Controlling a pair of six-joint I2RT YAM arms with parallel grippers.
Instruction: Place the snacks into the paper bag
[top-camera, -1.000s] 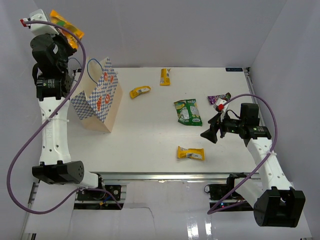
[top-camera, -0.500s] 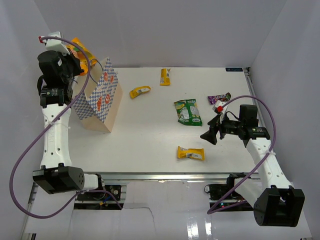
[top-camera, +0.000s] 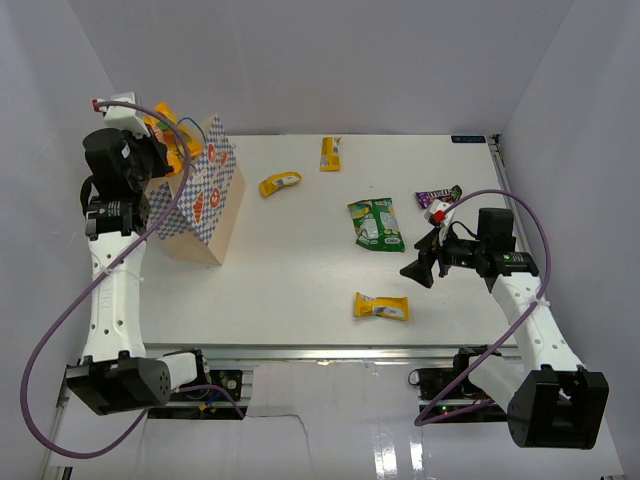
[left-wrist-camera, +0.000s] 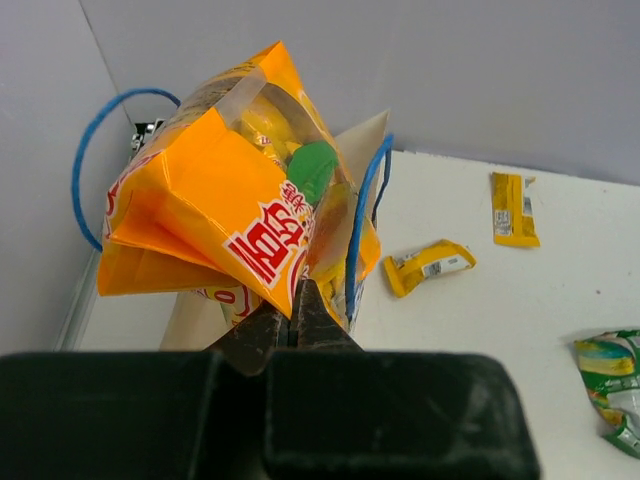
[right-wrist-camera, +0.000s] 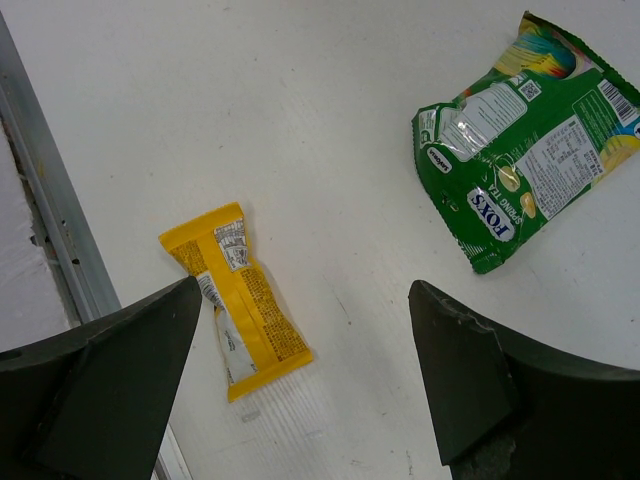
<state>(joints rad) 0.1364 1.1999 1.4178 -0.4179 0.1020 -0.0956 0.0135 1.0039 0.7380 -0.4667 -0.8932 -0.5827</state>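
My left gripper (top-camera: 160, 150) (left-wrist-camera: 292, 300) is shut on the orange bag (top-camera: 170, 138) (left-wrist-camera: 225, 205) and holds it at the open top of the checkered paper bag (top-camera: 200, 195) (left-wrist-camera: 365, 140), between its blue cord handles. My right gripper (top-camera: 422, 258) (right-wrist-camera: 305, 345) is open and empty above the table. A green bag (top-camera: 376, 224) (right-wrist-camera: 520, 125) lies left of it. Yellow wrappers lie at the front (top-camera: 381, 306) (right-wrist-camera: 238, 300), at the back left (top-camera: 280, 183) (left-wrist-camera: 428, 266) and at the back (top-camera: 330, 153) (left-wrist-camera: 513, 208). A purple candy packet (top-camera: 439, 196) lies at the right.
White walls close in the table on the left, back and right. A metal rail (top-camera: 330, 350) (right-wrist-camera: 50, 220) runs along the table's near edge. The right arm's purple cable (top-camera: 520, 215) loops over the right side.
My left gripper has come down and to the right with the orange bag, from high above the paper bag to its open top. The right arm has stayed still.
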